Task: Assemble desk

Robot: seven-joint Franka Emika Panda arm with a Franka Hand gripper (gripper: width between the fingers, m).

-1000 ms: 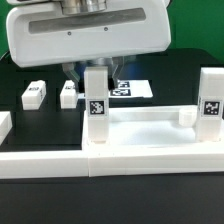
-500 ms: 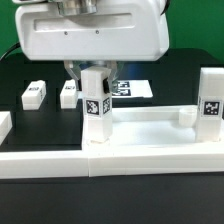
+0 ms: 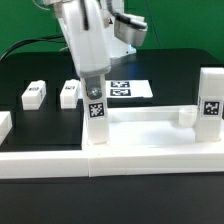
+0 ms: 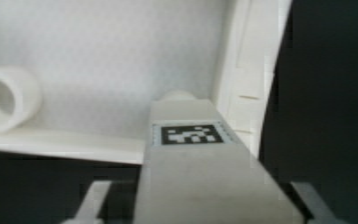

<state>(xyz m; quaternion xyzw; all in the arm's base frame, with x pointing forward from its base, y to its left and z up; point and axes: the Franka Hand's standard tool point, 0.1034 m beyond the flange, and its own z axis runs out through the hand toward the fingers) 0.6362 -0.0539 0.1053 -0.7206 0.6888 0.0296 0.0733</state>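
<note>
Exterior view: the gripper reaches down over an upright white leg standing in the desk top's corner socket at the exterior view's left. A second leg stands at the desk top's opposite corner, and a third leg and fourth leg lie behind the desk top. In the wrist view the first leg sits between the fingers with thin dark gaps beside it, so I cannot tell whether they pinch it or stand loose. The step looks like screwing this leg into its socket, and the next move likely calls for opening the fingers and turning back for a new grip.
</note>
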